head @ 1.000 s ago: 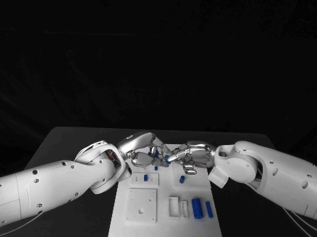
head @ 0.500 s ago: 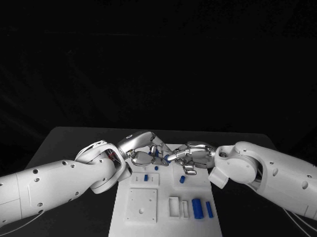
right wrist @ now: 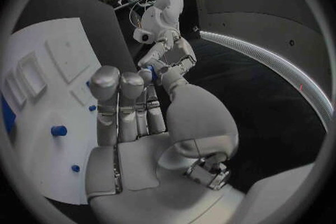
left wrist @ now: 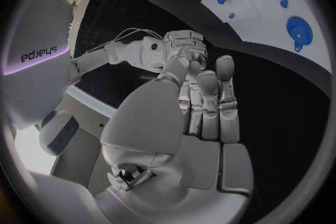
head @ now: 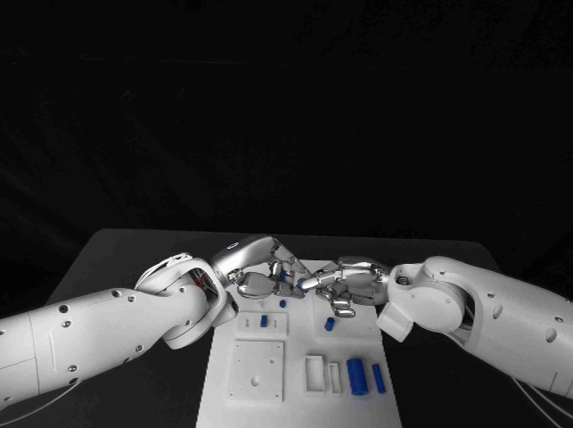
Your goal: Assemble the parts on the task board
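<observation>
From the head view, I see both arms reaching in over the far end of the task board (head: 254, 392), the white plate that lies along the middle of the black table (head: 119, 254). My left hand (head: 250, 267) and right hand (head: 347, 281) meet fingertip to fingertip above the board's far end. Between them sits a small blue part (head: 283, 279); it is too small for me to say which hand pinches it, or whether both do. On the board nearer to me I note a blue peg (head: 263, 320) standing in a square block, a blue stub (head: 329, 324) to its right, and two blue cylinders (head: 357, 376) lying side by side by the board's near right edge, next to pale rectangular slots.

From the left wrist view, my left hand (left wrist: 199, 109) shows its fingers held together and extended, tips up against the right hand (left wrist: 183, 49) opposite. Whatever lies at the contact is hidden behind the fingers. The board's white surface carries a blue disc (left wrist: 299, 28) and several small blue pieces.

From the right wrist view, my right hand (right wrist: 133, 112) has its fingers close together and raised, the thumb (right wrist: 192, 112) curved in beside them. A speck of blue (right wrist: 149, 71) shows at the fingertips, where the left hand (right wrist: 168, 50) meets them. Blue pegs dot the board (right wrist: 42, 123) beside the hand.
</observation>
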Controlling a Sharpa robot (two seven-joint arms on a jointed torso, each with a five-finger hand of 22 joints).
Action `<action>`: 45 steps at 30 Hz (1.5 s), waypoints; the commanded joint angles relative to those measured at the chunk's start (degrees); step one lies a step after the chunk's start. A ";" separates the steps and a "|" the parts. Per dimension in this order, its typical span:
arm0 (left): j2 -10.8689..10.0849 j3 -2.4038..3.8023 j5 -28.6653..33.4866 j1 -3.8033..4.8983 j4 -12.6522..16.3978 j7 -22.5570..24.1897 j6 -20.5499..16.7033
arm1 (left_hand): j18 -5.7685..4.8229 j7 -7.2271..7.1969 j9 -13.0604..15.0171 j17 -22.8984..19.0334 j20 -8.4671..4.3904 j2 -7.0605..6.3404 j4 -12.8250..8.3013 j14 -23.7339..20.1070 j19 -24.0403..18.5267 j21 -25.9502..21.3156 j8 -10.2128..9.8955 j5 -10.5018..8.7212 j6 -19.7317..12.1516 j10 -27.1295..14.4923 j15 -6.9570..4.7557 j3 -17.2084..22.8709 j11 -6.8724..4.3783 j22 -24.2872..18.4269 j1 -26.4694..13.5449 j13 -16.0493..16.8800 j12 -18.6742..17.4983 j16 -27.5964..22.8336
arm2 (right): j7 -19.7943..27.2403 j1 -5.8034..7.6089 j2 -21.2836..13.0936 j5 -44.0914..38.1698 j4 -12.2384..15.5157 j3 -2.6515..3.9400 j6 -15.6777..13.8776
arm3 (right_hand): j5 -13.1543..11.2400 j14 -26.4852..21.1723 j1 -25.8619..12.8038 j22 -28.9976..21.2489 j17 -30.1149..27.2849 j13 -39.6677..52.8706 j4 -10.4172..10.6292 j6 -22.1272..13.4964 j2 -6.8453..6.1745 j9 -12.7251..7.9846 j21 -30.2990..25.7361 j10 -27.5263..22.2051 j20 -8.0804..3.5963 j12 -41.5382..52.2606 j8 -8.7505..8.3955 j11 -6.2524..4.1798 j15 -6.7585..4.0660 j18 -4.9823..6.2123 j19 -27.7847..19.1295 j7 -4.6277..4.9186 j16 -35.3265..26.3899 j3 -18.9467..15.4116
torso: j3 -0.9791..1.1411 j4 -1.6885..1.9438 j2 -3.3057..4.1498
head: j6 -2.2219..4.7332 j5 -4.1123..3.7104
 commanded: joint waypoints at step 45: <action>-0.10 0.18 1.19 0.17 -0.07 -0.72 -0.57 | -0.58 0.01 0.12 0.91 -0.51 1.17 -0.21 0.71 0.08 0.43 0.40 0.56 0.71 0.68 -0.01 -0.07 -0.20 1.10 0.09 0.15 -0.51 -0.71 | 2.06 -0.26 -0.02 0.89 -0.11 -0.13 -1.12 | 3.26 -0.14 -0.23 5.73 0.54 -0.19 0.21 -1.73 0.18 -0.72 0.78 -0.12 0.27 0.52 -0.17 0.02 -0.02 -0.03 0.49 0.44 0.80 1.35 | -0.01 -0.02 -0.02 | -0.12 0.00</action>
